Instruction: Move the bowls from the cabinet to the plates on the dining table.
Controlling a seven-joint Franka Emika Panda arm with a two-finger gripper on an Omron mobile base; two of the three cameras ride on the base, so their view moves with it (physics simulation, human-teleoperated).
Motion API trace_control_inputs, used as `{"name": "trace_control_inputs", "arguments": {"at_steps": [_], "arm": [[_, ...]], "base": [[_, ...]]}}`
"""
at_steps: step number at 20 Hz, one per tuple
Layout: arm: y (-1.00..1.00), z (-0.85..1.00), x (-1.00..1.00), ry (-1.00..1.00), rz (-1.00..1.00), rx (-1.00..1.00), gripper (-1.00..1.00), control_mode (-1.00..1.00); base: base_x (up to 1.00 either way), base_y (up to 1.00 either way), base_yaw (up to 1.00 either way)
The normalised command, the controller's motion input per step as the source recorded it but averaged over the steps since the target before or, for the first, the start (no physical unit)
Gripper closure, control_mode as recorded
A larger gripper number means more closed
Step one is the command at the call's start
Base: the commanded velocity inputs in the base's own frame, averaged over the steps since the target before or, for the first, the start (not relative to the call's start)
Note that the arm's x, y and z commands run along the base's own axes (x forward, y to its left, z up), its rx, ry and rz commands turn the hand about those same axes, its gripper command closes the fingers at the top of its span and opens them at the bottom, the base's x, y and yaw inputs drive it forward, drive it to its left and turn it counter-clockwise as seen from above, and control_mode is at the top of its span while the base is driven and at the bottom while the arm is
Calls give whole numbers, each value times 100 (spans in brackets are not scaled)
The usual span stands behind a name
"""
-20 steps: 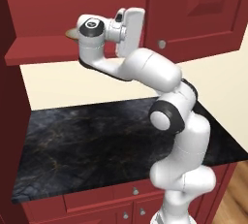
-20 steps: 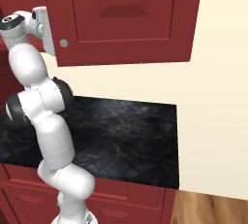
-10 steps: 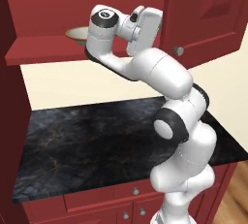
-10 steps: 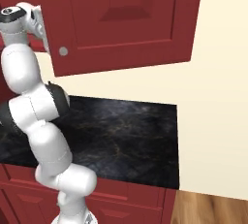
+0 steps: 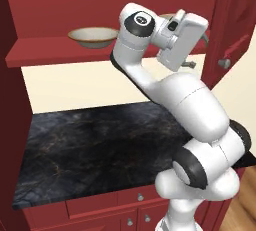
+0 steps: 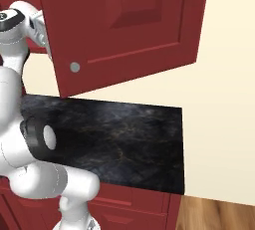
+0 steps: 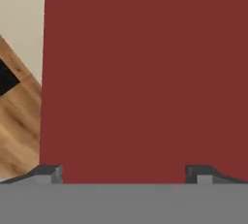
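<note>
Gripper (image 7: pixel 123 172) wide open before cabinet (image 7: pixel 145 72)

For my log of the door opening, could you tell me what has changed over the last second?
The cabinet door has swung further open, uncovering the shallow bowl on the shelf. The hand has moved right with the door; the gripper stays open, facing the door's inner side. The bowl and the black counter have not moved.

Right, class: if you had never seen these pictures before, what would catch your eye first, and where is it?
First the big white robot arm, rearing up from the lower right of the left base view to the red shelf. Next the cream-white bowl sitting on that shelf, upper left. Then the dark red cabinet door swung open across the top of the right base view, above the black marble counter.
</note>
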Motion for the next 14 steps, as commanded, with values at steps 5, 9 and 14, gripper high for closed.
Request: {"name": "trace_control_inputs", "arguments": {"at_steps": [5, 9, 14], "arm": [[-65, -10, -79, 0, 0, -7, -100, -100], [-50, -26, -21, 15, 3, -25, -100, -100], [-18, -2, -4, 16, 22, -21, -100, -100]], "base": [[0, 0, 0], [0, 0, 0], [0, 0, 0]]}}
